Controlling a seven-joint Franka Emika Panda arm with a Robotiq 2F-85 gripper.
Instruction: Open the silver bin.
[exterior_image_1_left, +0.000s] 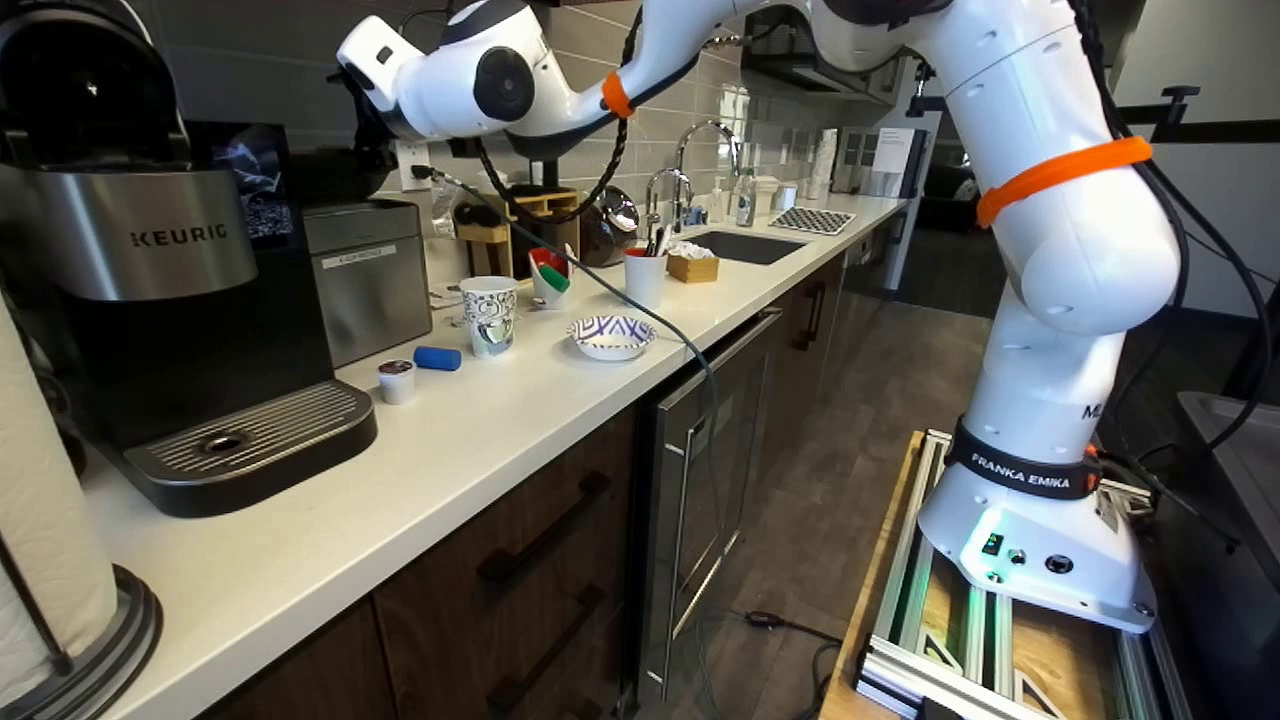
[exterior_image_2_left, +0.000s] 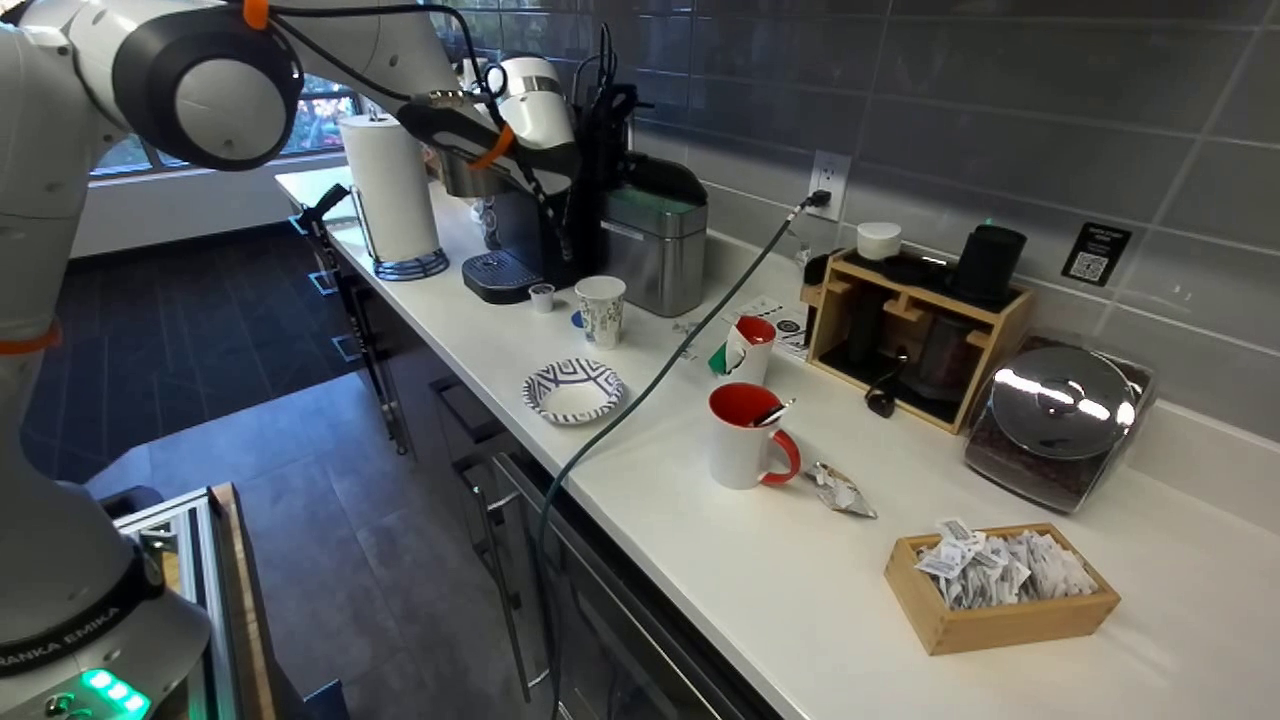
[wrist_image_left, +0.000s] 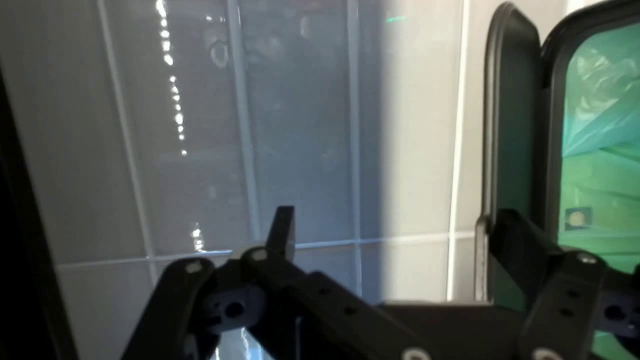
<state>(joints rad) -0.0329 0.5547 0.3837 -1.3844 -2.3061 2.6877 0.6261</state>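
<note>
The silver bin (exterior_image_1_left: 372, 295) stands upright on the white desk (exterior_image_1_left: 520, 430), left of centre in an exterior view, just beside the Keurig coffee machine (exterior_image_1_left: 150, 235). In an exterior view, the silver bin (exterior_image_2_left: 655, 262) sits at upper centre. Its dark lid (wrist_image_left: 515, 115) is raised, seen at the right of the wrist view, and a green liner (wrist_image_left: 600, 185) shows inside along the right edge.

The tool (wrist_image_left: 400, 235) is released, its two fingers (wrist_image_left: 525, 255) spread wide at the bottom of the wrist view, with tiled wall (wrist_image_left: 310, 125) visible between them. The finger at right overlaps the lower part of the lid; whether they touch, I cannot tell.

Left of centre in an exterior view are an upright patterned paper cup (exterior_image_1_left: 490, 318), a blue cylinder (exterior_image_1_left: 437, 358) on its side and a coffee pod (exterior_image_1_left: 397, 382); a blue-and-white bowl (exterior_image_1_left: 611, 342) lies to their right. In an exterior view, a mug with a red inside (exterior_image_2_left: 738, 450) stands near the centre, a foil packet (exterior_image_2_left: 842, 490) just beside it. A wooden box (exterior_image_2_left: 1020, 625) of white packets (exterior_image_2_left: 1000, 570) is at lower right, and a paper towel roll (exterior_image_2_left: 390, 190) stands at upper left.
</note>
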